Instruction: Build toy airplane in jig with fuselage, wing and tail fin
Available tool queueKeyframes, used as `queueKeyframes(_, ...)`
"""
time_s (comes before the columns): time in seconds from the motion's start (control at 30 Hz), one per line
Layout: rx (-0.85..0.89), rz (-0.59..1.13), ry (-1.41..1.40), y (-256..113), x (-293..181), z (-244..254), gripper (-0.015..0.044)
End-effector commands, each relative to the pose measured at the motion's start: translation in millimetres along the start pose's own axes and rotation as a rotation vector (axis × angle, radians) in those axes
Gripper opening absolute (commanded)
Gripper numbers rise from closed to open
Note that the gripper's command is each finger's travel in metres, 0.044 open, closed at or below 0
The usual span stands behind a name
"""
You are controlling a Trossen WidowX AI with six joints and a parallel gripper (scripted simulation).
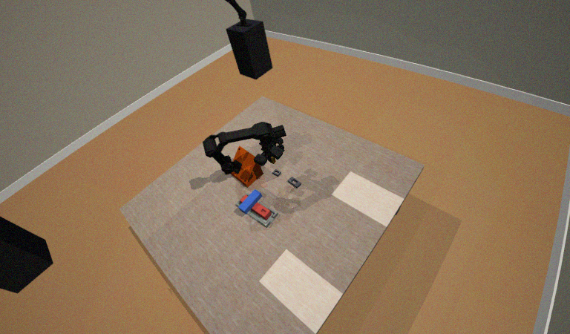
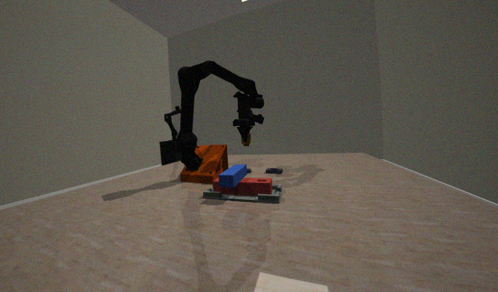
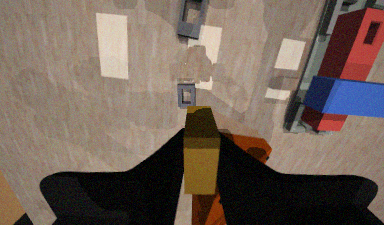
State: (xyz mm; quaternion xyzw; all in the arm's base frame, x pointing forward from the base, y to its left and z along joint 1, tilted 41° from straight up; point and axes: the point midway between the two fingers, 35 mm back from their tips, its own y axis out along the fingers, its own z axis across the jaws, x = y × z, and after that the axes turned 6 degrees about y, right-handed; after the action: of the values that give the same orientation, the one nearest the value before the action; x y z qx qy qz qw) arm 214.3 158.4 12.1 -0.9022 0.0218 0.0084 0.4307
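Note:
The red fuselage (image 1: 260,208) (image 2: 257,187) (image 3: 347,47) lies in the grey cradle (image 1: 267,224) (image 2: 270,198) (image 3: 327,16); it looks flat. The blue wing (image 1: 250,200) (image 2: 233,176) (image 3: 345,97) lies across the fuselage top; its tab is hidden. The socket near the fuselage's other end shows empty. My gripper (image 1: 272,158) (image 2: 246,137) (image 3: 198,133) is shut on the yellow tail fin (image 1: 273,160) (image 2: 246,142) (image 3: 201,172), held upright well above the table, behind the cradle in the exterior view.
A small dark holder (image 3: 180,97) stands below the held fin, and a larger dark holder (image 1: 297,185) (image 2: 274,170) (image 3: 188,32) stands beyond it. The orange base block (image 1: 247,168) (image 2: 211,164) (image 3: 252,146) is close to the gripper, beside the arm.

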Motion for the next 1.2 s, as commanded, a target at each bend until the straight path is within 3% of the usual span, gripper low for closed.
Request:
queueKeyframes(0.0, 0.021, -0.010, 0.016, -3.5, 8.2, -4.9, 0.0000)
queueKeyframes(1.17, 0.057, -0.014, 0.048, 7.8, 69.6, -75.0, 0.0000)
